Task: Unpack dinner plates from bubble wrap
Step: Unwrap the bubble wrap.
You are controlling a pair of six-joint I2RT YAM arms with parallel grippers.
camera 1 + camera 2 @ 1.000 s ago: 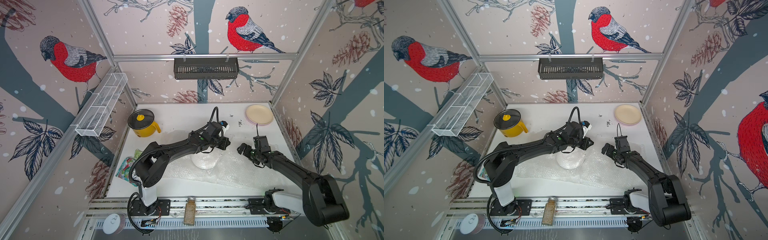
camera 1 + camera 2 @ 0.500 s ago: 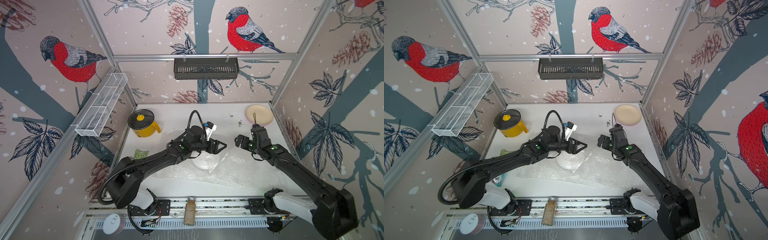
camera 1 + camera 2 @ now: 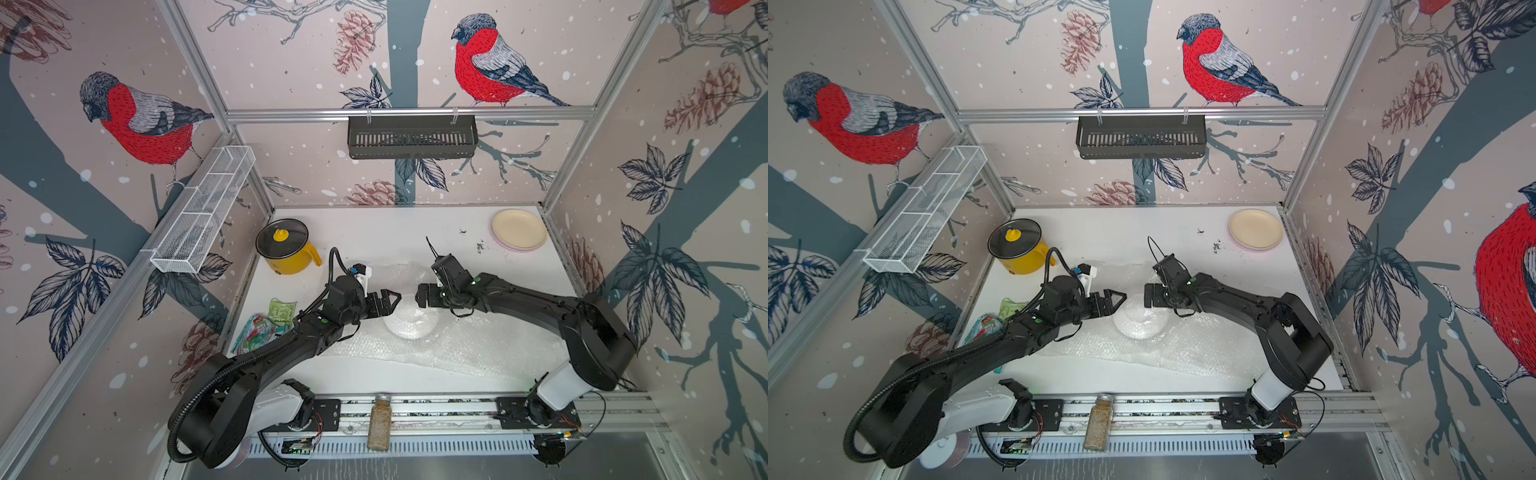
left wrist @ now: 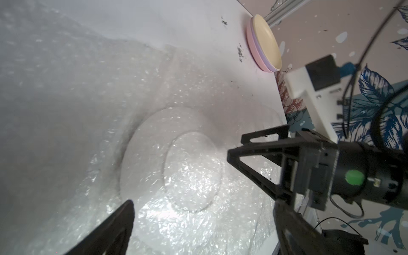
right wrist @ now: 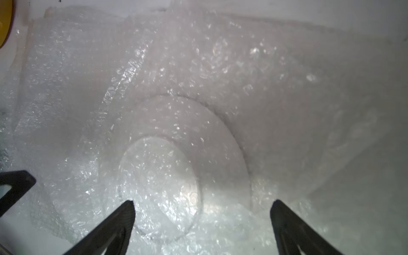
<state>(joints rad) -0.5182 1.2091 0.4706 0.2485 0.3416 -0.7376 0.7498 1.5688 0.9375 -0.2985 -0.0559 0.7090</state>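
- Black, with nothing between its fingers, my left pincer point(image 3: 390, 300) stands wide open, its tips over the left rim of the wrapped plate point(image 3: 409, 325). I cannot tell whether they touch the plastic.
- My right pincer point(image 3: 422, 294) is spread just as wide and grips nothing. It hangs over the same plate's right rim, facing the left pincer across it. In its wrist view the fingers point(image 5: 114, 223) stand either side of the plate's raised foot ring.
- The wrapped plate is round and white and lies flat, underside up as far as the ring shows. The bubble wrap point(image 3: 461, 347) covers it and spreads in a crumpled sheet, mostly to the plate's right and front.
- Behind and to the right of the wrapped plate, well apart in the back corner, sits a stack of bare plates point(image 3: 519, 228). Cream is on top, with lilac and pink rims beneath.
- Behind and to the left of the wrapped plate stands a yellow pot point(image 3: 293, 262). Its black glass lid point(image 3: 274, 245) is on, so the contents are hidden.
- Further out that way, a white wire tray point(image 3: 203, 216) hangs on the side wall, and a black slotted basket point(image 3: 411, 137) hangs from the back rail. I cannot make out what either holds.
- Left of the wrapped plate, partly under my left arm, lie glossy snack bags point(image 3: 266, 326).
- In front of it, on the base rail, lies a spice jar point(image 3: 379, 419).
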